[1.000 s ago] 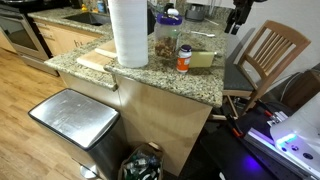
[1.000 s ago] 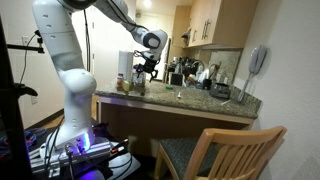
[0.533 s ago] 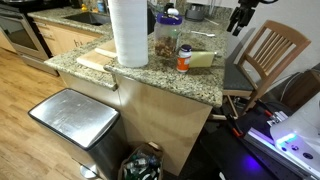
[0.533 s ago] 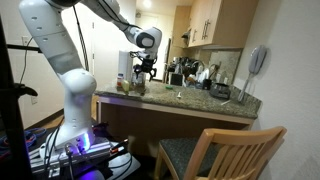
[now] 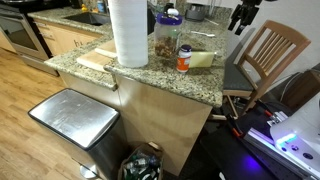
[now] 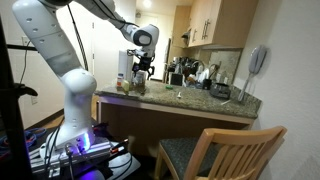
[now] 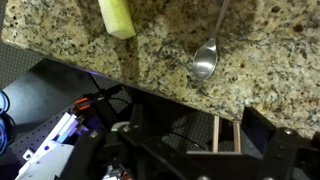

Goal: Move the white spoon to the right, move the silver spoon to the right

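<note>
The silver spoon (image 7: 205, 57) lies on the speckled granite counter (image 7: 60, 40) in the wrist view, bowl toward the counter's edge and handle running up out of frame. My gripper (image 7: 198, 135) hangs open above and just off that edge, nothing between its dark fingers (image 7: 262, 130). In both exterior views the gripper (image 5: 241, 16) (image 6: 141, 68) hovers well above the counter, apart from everything.
A yellow-green sponge (image 7: 116, 16) (image 5: 201, 58) lies near the spoon. Paper towel roll (image 5: 128, 32), glass jar (image 5: 167, 36), white-lidded bottle (image 5: 184, 58) and cutting board (image 5: 92, 59) stand on the counter. A wooden chair (image 5: 268, 52) and a trash can (image 5: 72, 118) stand below.
The arm has drifted slightly, carrying the gripper a little up and sideways above the counter. The jaws stay open; nothing on the counter has moved.
</note>
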Available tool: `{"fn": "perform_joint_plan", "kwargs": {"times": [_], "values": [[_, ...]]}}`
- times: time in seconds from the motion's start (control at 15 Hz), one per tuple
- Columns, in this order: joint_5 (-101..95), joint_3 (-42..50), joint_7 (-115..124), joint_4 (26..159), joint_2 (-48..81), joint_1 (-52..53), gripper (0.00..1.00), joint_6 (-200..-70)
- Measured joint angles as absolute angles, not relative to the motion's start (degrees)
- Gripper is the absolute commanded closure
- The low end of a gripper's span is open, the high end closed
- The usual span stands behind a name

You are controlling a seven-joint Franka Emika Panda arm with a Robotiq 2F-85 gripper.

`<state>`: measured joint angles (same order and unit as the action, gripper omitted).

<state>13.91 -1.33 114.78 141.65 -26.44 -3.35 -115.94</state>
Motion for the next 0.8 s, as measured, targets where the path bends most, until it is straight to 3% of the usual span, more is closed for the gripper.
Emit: {"fn": "perform_joint_plan", "kwargs": {"times": [0.8], "values": [[15.0, -0.5, 108.0, 141.8, -24.9, -3.4, 0.00, -115.7]]}}
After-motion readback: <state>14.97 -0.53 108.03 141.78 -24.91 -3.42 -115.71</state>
